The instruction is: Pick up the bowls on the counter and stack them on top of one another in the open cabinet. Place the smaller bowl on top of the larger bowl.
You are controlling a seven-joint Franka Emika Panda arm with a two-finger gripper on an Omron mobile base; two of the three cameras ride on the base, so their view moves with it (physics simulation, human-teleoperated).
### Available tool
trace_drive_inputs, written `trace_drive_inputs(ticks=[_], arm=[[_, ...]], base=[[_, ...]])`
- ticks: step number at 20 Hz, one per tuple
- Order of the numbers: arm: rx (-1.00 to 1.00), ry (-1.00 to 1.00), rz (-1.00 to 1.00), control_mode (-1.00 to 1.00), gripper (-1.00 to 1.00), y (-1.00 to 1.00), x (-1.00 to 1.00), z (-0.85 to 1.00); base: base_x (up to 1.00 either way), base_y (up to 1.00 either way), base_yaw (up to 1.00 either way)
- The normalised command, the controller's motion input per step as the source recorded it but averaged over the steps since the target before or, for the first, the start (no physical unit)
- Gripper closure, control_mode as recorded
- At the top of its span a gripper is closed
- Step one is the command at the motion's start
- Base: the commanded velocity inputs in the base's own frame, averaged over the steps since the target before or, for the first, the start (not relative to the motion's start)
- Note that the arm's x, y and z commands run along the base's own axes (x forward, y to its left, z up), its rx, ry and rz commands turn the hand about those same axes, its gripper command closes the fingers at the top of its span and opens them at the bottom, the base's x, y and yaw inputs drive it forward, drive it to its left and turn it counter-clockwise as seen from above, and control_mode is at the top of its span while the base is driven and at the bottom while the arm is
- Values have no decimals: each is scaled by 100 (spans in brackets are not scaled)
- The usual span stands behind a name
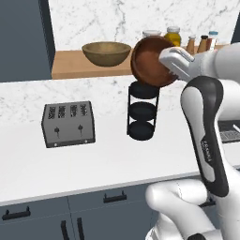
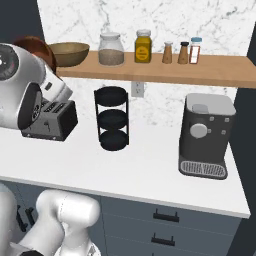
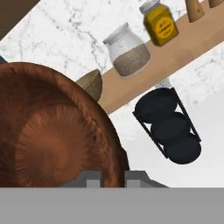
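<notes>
You've got the gripper (image 1: 165, 70) clamped on the smaller bowl (image 1: 150, 61), tilted above the white table (image 1: 112, 154); the larger bowl (image 1: 106, 53) sits on the open cabinet (image 1: 70, 65) shelf.

A dark reddish-brown bowl (image 1: 151, 61) and a light tan bowl (image 1: 106, 53) are seen. The shelf (image 1: 75, 63) is orange-brown, the counter (image 1: 112, 154) plain white, the rack (image 1: 142, 110) black, the toaster (image 1: 68, 123) grey.
</notes>
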Motion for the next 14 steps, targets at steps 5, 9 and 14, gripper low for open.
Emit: trace_drive_inputs(ticks=[5,9,14], arm=[[-3,8,-2,-100,100,49,53,27],[-5,34,-7,-100,100,17,40,8],[-3,28,-5,-100,100,0,13,13]], base=[[0,0,0],[0,0,0],[0,0,0]])
